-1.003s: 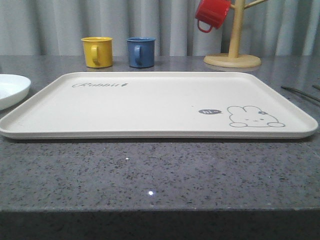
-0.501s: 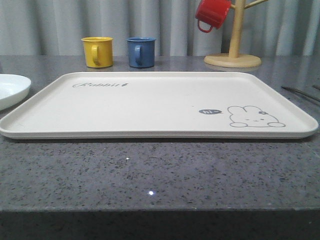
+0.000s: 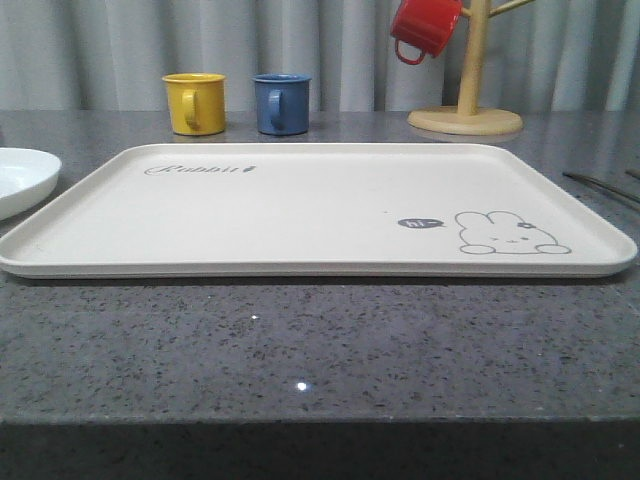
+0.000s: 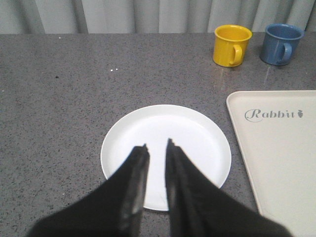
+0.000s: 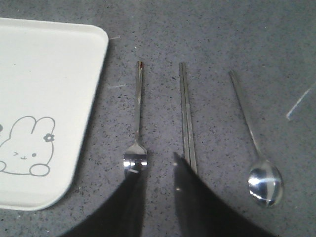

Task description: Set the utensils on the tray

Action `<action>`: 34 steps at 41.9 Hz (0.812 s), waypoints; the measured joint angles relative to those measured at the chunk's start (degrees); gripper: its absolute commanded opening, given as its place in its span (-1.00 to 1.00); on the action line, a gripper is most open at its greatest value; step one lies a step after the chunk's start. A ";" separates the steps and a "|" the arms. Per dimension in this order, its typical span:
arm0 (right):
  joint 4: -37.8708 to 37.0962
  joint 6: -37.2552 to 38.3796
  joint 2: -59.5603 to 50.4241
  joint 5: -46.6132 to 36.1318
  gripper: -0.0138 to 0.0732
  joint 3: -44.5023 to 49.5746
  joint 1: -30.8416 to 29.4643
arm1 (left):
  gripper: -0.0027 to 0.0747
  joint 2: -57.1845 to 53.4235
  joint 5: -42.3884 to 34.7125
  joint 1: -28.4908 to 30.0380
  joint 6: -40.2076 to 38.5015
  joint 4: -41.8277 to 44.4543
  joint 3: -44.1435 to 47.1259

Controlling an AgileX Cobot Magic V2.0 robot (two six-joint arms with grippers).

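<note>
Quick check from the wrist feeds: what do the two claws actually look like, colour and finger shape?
Both are plain black. The left claw has two long fingers that taper to narrow tips with small notched ends. The right claw shows the same dark, tapering finger shape. No cables, labels or markings show on either.

Polished metal fork (image 5: 137, 127), chopsticks (image 5: 186, 114) and spoon (image 5: 256, 152) lie on speckled stone-look table (image 5: 212, 39); matt tray (image 3: 300, 205).

The front view looks low and forward across the large cream rectangular tray (image 3: 300, 205). Both wrist views look down at the grey speckled surface (image 5: 222, 44), each sharing that tray.
</note>
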 measured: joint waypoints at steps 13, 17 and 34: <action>0.00 -0.15 0.88 0.00 0.41 0.00 0.00 | 0.32 16.37 12.35 0.00 0.00 7.35 -8.24; 0.00 -0.34 0.88 0.00 0.41 0.00 0.00 | 0.32 26.14 13.59 3.76 0.00 8.43 -11.69; 0.00 -0.48 0.88 0.00 0.41 0.00 0.00 | 0.28 54.17 9.05 23.34 24.38 -27.11 -20.90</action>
